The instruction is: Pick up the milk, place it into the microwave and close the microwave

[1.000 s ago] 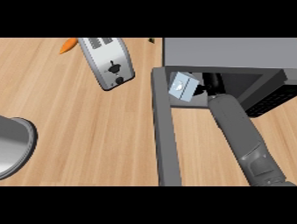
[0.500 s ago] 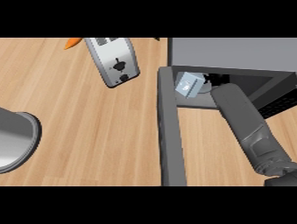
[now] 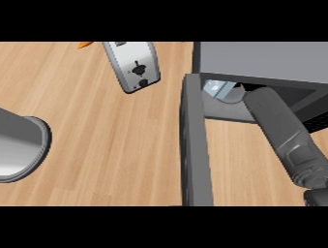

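The milk [image 3: 219, 90], a small pale carton, sits tilted just inside the mouth of the grey microwave [image 3: 274, 60] at the upper right. My right forearm reaches up from the lower right into that opening. Only a black sliver of my right hand [image 3: 244, 87] shows, just right of the carton with a gap between; the microwave's top hides the rest. The microwave door [image 3: 196, 145] stands open, running down from the microwave's left corner as a long grey bar. My left hand appears nowhere.
A grey toaster [image 3: 134, 65] lies on the wooden counter left of the microwave, with an orange carrot tip [image 3: 85, 44] beyond it. A large grey cylindrical pot [image 3: 9, 145] fills the left edge. The open door stands between the pot and my right arm.
The view has slid to the left, so the toaster, pot and microwave shifted. My right forearm has gone slightly deeper into the microwave. The milk stays at the opening.
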`<state>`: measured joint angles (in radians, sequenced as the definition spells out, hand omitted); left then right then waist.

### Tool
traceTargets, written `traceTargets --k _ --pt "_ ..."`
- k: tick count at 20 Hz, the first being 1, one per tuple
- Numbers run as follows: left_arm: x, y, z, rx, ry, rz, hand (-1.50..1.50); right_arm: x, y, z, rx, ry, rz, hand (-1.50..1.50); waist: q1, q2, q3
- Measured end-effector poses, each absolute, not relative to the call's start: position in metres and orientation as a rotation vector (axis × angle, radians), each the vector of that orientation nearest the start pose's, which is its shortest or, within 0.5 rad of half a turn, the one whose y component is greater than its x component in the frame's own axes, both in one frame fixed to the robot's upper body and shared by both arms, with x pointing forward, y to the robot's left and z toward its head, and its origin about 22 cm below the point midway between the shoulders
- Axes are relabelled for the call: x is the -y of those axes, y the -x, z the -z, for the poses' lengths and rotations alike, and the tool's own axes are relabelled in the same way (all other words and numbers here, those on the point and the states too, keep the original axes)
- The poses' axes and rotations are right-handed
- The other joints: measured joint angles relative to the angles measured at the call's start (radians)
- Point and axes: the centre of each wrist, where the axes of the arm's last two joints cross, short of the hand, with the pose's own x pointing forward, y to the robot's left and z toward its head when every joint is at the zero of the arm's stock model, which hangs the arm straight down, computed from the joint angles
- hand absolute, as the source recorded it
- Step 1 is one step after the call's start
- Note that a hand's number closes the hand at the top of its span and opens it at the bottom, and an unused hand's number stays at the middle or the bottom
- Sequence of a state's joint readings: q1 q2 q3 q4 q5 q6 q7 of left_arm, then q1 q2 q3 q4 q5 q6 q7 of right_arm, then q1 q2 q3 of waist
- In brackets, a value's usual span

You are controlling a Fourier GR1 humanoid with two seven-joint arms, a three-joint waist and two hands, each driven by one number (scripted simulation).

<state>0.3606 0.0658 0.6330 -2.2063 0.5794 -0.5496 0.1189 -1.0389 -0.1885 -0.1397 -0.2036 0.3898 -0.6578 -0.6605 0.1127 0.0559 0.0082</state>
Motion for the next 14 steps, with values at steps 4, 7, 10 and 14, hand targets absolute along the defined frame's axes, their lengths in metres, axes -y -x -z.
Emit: traceTargets --k 4,7,10,14 --pt "-0.369 -0.100 -0.111 1.948 0.004 -0.028 -1.50 0.221 -0.440 -0.036 1.894 0.952 -0.515 -1.50 0.010 0.006 -0.003" --pt "-0.368 -0.103 -0.113 1.949 0.004 -0.021 -1.50 0.235 -0.438 -0.033 1.795 1.087 -0.478 -1.50 0.017 0.010 -0.005" --pt "-0.368 -0.106 -0.113 1.948 -0.005 -0.003 -1.50 0.248 -0.435 -0.029 1.704 1.197 -0.465 -1.50 0.022 0.013 -0.006" --pt "-0.369 -0.110 -0.114 1.945 -0.022 0.013 -1.50 0.239 -0.439 -0.035 1.763 1.166 -0.507 -1.50 0.028 0.013 -0.003"
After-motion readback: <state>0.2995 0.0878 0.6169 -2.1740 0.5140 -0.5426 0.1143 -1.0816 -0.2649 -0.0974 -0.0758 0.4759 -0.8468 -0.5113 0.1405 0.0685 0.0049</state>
